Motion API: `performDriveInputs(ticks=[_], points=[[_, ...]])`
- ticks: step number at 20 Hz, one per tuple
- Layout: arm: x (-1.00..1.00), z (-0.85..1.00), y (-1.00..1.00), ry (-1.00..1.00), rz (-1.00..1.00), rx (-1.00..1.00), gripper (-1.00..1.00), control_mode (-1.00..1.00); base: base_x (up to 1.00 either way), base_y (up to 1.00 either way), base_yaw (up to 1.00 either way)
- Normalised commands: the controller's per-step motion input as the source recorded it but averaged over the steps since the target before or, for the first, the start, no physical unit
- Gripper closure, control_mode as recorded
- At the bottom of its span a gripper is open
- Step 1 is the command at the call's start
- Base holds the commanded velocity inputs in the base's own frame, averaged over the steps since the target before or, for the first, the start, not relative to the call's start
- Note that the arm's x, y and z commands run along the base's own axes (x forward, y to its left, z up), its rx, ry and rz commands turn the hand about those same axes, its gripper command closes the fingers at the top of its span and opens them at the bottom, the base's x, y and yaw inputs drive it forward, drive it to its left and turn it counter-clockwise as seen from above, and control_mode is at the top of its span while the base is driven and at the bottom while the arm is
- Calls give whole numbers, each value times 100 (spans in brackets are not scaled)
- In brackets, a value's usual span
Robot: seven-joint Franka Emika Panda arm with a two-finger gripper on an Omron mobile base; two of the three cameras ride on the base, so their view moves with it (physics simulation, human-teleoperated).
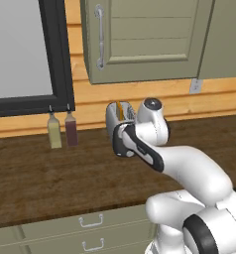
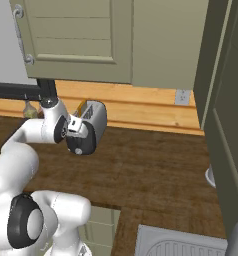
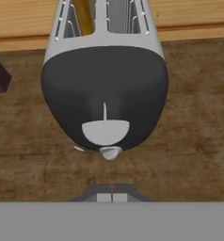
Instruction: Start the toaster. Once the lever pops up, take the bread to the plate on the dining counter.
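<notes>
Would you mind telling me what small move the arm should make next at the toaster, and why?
Probably press the shut gripper down onto the lever. It sits just short of the toaster's black end panel, in line with the lever, with the bread already in a slot.

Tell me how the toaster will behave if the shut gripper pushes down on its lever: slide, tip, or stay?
The toaster probably stays: it sits flat on the wooden counter. Its rounded black end looks smooth, so the shut gripper might slip off the lever. It may skid slightly if the push is off-centre.
</notes>
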Motion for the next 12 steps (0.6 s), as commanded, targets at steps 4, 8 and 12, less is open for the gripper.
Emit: performDriveInputs(ticks=[4,8,12], points=[[32,-21,7,0,-3,0,100,-100,0,0,0],[21,-1,0,0,-3,0,100,-100,0,0,0],[16,0,4,0,-2,0,100,-100,0,0,0]])
